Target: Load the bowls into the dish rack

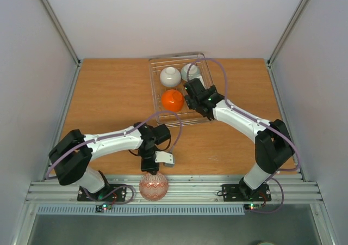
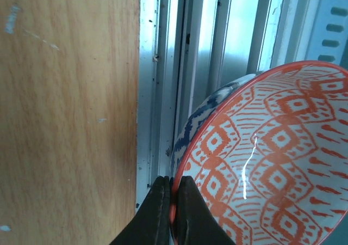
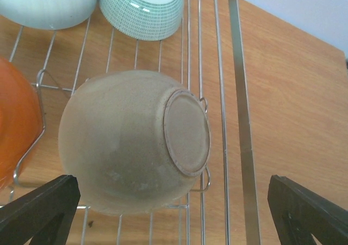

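Observation:
My left gripper [image 1: 150,171] [image 2: 173,193] is shut on the rim of the red-patterned bowl [image 1: 153,186] [image 2: 272,169], at the table's near edge over the metal rail. A blue-and-white patterned surface [image 2: 197,122] shows just under that rim; I cannot tell if it is a separate bowl. The wire dish rack [image 1: 156,87] [image 3: 223,92] holds a white bowl [image 1: 170,76] [image 3: 46,2], an orange bowl [image 1: 172,100] [image 3: 16,125], a green-checked bowl [image 1: 190,71] [image 3: 142,8] and a beige bowl [image 3: 125,141] lying base up. My right gripper [image 1: 197,95] [image 3: 171,212] is open above the beige bowl, not touching it.
The ribbed aluminium rail [image 1: 217,188] [image 2: 228,49] runs along the near edge of the wooden table [image 1: 109,98]. White walls and metal posts enclose the table on three sides. The rack's right rim bar [image 3: 242,103] lies between the beige bowl and bare wood.

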